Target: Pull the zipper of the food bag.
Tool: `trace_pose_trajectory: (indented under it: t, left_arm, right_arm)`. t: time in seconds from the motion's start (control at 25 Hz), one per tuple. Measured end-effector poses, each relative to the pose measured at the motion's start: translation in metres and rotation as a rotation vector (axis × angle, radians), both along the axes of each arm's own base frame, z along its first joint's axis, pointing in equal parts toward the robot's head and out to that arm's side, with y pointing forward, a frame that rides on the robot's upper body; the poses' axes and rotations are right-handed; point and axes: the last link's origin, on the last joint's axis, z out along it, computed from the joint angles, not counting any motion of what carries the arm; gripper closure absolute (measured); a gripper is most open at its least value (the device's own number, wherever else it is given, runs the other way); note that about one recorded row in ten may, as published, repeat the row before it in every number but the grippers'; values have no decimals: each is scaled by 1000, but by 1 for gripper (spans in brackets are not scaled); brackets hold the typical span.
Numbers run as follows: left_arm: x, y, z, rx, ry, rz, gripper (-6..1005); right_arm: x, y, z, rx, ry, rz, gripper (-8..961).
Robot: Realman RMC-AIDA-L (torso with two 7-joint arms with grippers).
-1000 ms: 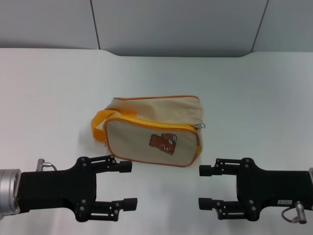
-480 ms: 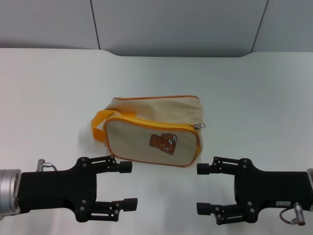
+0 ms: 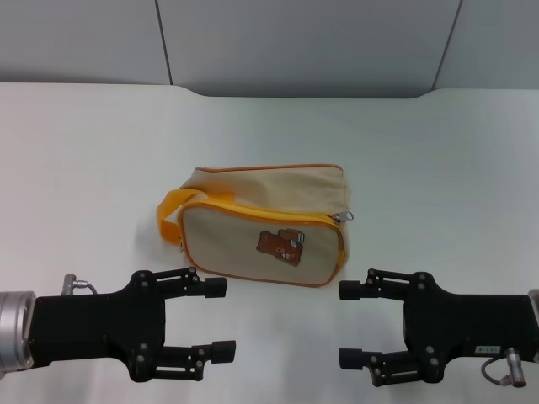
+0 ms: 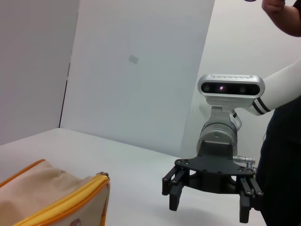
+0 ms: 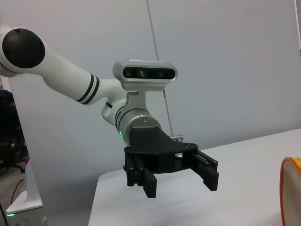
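Note:
The beige canvas food bag [image 3: 261, 227] lies on its side in the middle of the white table, bear patch [image 3: 280, 245] facing me, orange-yellow loop handle [image 3: 168, 215] at its left end. The orange-yellow zipper [image 3: 253, 209] runs along its top edge, its silver pull tab [image 3: 343, 217] at the right end. My left gripper [image 3: 217, 318] is open near the front edge, left of the bag's front. My right gripper [image 3: 351, 324] is open near the front edge, just right of the bag's front corner. A bag corner shows in the left wrist view [image 4: 51, 197] and the right wrist view [image 5: 291, 193].
The white table [image 3: 84, 151] spreads to grey wall panels [image 3: 295, 42] at the back. The left wrist view shows my right gripper [image 4: 211, 193] from the front. The right wrist view shows my left gripper [image 5: 174, 176].
My right gripper has shifted slightly left and lower in view since one second ago. The left gripper and the bag have not moved.

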Motion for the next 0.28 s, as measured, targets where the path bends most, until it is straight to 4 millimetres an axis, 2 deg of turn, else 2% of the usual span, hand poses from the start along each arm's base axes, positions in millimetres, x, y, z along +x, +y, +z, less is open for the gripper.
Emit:
trace_pose_trajectory:
  t: [0.28]
  left_arm:
    - [0, 0, 0, -1, 1, -1, 197]
  right_arm:
    - [1, -1, 0, 0, 4, -4, 129]
